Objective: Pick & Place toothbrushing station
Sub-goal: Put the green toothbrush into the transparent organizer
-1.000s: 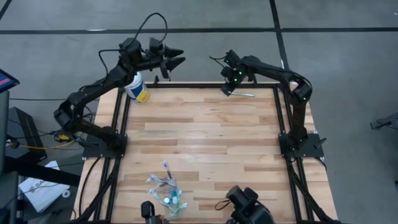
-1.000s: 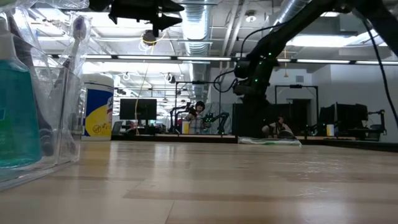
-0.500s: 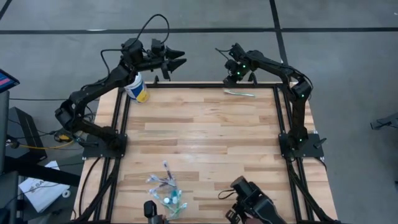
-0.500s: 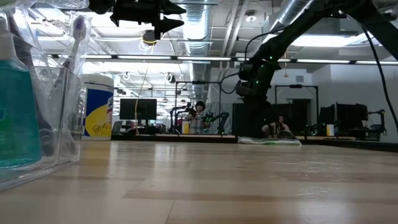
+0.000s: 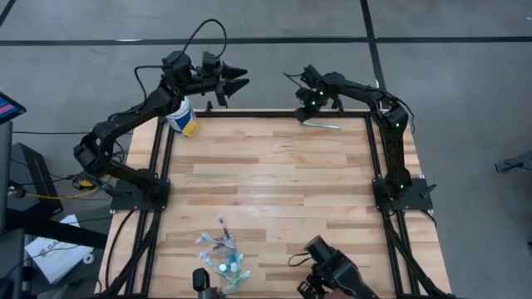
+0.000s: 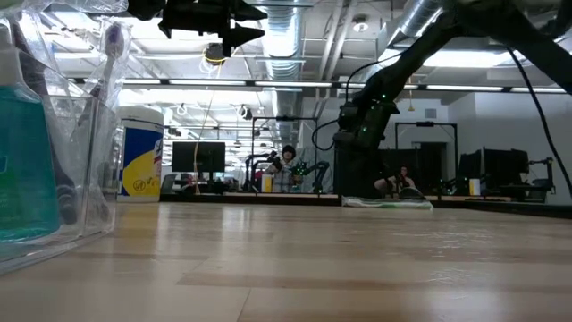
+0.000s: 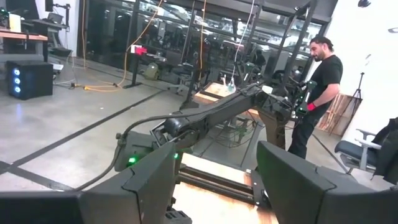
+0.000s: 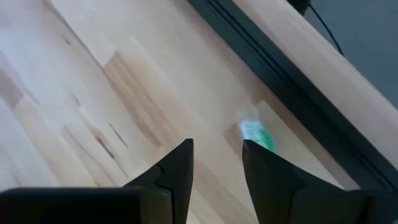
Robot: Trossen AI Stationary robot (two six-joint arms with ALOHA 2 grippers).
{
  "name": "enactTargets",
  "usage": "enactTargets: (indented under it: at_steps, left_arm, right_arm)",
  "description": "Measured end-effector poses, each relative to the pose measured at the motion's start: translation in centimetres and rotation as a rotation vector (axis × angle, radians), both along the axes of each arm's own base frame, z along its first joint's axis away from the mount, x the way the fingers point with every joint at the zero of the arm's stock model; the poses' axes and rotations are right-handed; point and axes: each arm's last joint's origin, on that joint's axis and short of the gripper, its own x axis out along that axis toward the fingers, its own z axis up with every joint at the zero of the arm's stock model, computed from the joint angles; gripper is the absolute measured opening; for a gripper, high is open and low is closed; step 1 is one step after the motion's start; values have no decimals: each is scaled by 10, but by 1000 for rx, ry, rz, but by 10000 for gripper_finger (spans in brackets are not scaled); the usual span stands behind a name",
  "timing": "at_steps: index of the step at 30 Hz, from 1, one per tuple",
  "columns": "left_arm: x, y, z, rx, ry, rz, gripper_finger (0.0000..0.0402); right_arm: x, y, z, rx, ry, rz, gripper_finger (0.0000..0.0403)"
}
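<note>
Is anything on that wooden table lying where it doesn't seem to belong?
Yes. One slim pale green toothbrush lies flat by the far edge of the wooden table, beneath the right gripper, whose fingers are open. The see-through plastic holder with the other brushes and tubes sits at the near edge, far from it.

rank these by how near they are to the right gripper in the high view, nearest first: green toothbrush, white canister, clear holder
1. green toothbrush: lying on the table's far edge, right by the right gripper.
2. white canister: far left corner, under the left arm.
3. clear holder: near edge, left of centre, holding brushes and tubes.
</note>
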Motion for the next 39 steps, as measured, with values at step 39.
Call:
enactTargets:
  at_steps: [39]
  left_arm:
    - [0,0,-24,-37,42,-24,222]
  right_arm:
    - [10,-16,-21,150,75,-53,115]
